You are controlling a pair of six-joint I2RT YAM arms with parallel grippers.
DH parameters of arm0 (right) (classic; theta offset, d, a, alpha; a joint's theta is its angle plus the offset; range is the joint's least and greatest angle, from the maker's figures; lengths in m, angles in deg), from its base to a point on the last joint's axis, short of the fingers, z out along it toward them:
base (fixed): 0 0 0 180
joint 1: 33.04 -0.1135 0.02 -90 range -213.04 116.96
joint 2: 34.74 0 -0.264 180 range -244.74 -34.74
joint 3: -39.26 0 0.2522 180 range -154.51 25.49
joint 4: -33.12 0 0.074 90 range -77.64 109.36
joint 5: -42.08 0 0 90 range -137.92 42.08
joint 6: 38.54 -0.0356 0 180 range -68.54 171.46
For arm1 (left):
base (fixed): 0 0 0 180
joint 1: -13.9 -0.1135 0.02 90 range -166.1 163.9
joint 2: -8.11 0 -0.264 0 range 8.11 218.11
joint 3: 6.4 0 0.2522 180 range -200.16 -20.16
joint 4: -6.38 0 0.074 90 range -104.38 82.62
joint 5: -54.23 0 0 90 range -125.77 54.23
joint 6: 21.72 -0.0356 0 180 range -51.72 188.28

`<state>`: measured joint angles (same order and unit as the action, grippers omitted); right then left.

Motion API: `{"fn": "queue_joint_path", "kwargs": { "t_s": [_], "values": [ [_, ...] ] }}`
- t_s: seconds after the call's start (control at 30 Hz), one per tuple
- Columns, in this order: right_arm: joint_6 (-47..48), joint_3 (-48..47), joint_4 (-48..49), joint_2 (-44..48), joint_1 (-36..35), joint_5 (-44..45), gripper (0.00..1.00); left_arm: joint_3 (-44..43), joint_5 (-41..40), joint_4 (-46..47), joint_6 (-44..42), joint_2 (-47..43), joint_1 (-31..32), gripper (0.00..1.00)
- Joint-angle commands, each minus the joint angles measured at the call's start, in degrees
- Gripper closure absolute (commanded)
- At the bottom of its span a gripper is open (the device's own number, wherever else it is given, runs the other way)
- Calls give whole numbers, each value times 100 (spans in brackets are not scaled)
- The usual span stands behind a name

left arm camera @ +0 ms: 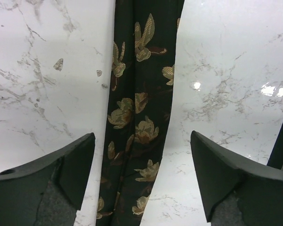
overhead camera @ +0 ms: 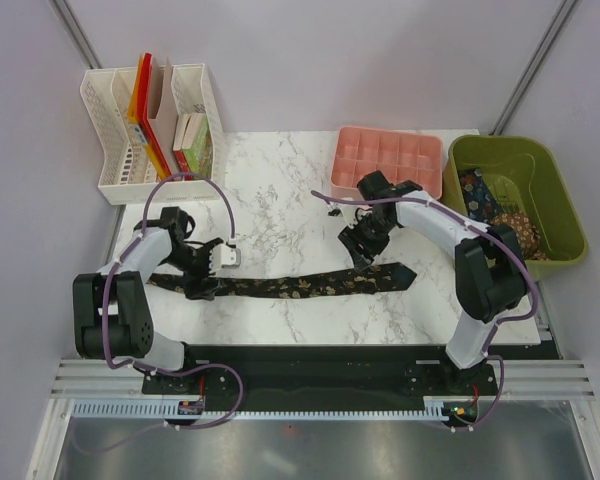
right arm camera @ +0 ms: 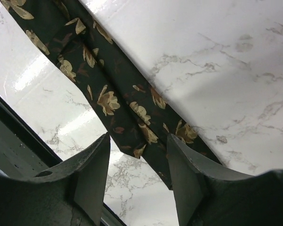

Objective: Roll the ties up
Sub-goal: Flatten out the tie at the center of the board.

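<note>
— Top external: any writing legible?
— Spines in white slotted organizer point(overhead camera: 105, 120), too small to read.
— Counts?
— One tie point(overhead camera: 300, 286) laid flat along glossy marble-veined table point(overhead camera: 280, 190), soft dark cloth with gold flowers. Further ties point(overhead camera: 495, 205) heaped in green plastic bin point(overhead camera: 572, 240), number unclear. One pink compartment tray point(overhead camera: 340, 160).
— Tools?
— Spread wide, left gripper point(left arm camera: 141, 141) astride narrower stretch, clear of cloth on both sides. Parted too, right gripper point(right arm camera: 139, 139) over pointed wide end, clasping nothing.
</note>
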<state>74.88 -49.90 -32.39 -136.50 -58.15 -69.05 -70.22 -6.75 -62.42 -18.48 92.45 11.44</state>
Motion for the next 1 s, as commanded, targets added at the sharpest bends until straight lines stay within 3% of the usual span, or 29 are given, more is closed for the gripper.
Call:
{"fn": "queue_joint_path", "kwargs": {
  "t_s": [0.0,0.23,0.5,0.7,0.83,0.97],
  "values": [
    [31,69,278,-343,-170,142,43,58,210,371,1,-93,52,7],
    [-22,51,543,-802,-144,749,46,-3,166,732,36,258,176,6],
    [-31,367,806,-978,172,1417,53,-126,219,758,185,707,755,17],
    [57,176,1123,-1250,427,2077,58,-232,341,1013,686,988,958,31],
    [84,-273,913,-988,462,1868,57,-223,368,1119,915,962,1098,39],
    [-170,-511,306,-408,349,901,52,-92,281,1128,898,760,1107,37]
  ]
}}
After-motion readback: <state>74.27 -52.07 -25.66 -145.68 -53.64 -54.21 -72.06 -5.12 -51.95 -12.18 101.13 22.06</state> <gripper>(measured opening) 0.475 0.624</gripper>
